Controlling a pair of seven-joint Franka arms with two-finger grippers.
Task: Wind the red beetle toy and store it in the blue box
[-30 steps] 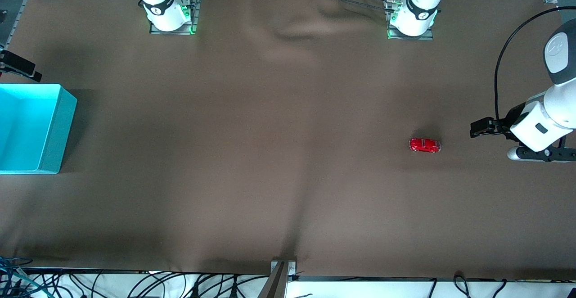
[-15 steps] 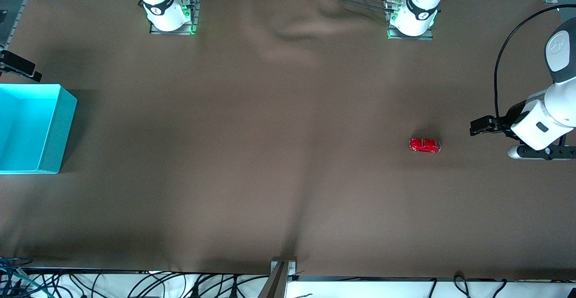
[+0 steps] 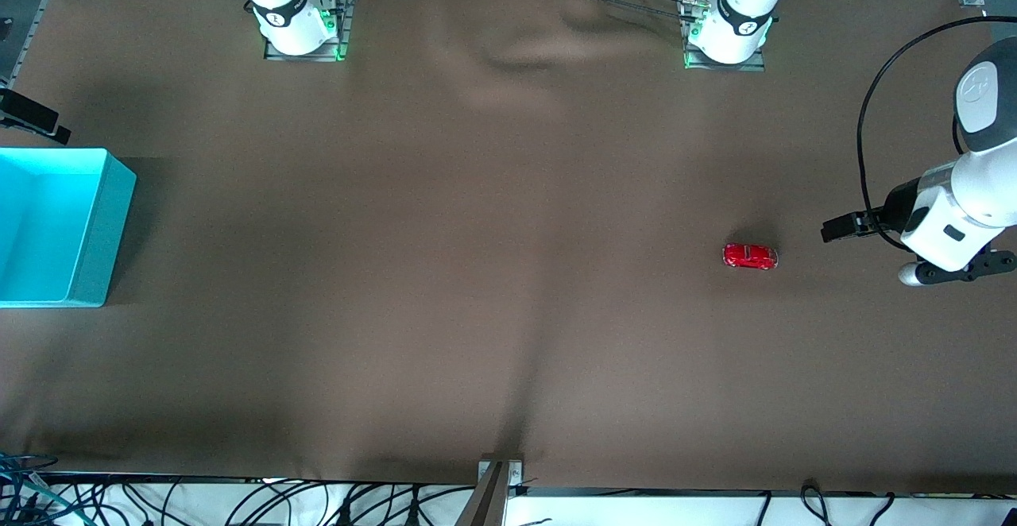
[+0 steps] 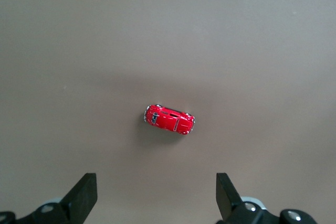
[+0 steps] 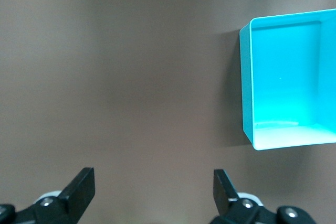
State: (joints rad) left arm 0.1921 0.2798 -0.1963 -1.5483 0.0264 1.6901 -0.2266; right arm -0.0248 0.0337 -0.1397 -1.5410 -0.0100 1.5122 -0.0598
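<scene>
Left gripper (image 4: 155, 195) hovered over brown table cloth (image 3: 508, 272) near left arm's end, fingers (image 4: 84, 195) spread wide, holding nothing. One red beetle toy (image 3: 750, 257) sat on cloth just beside it, on its wheels. Right gripper (image 5: 152, 192) also wide open, empty, up over cloth. One blue box (image 3: 111, 216) at right arm's end, nothing visible inside.

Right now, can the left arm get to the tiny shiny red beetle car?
Probably yes. The tiny shiny red beetle car sits alone on the brown cloth-covered table, nothing beside it. The left gripper hangs above it with fingers wide open, so the way down looks free.
</scene>
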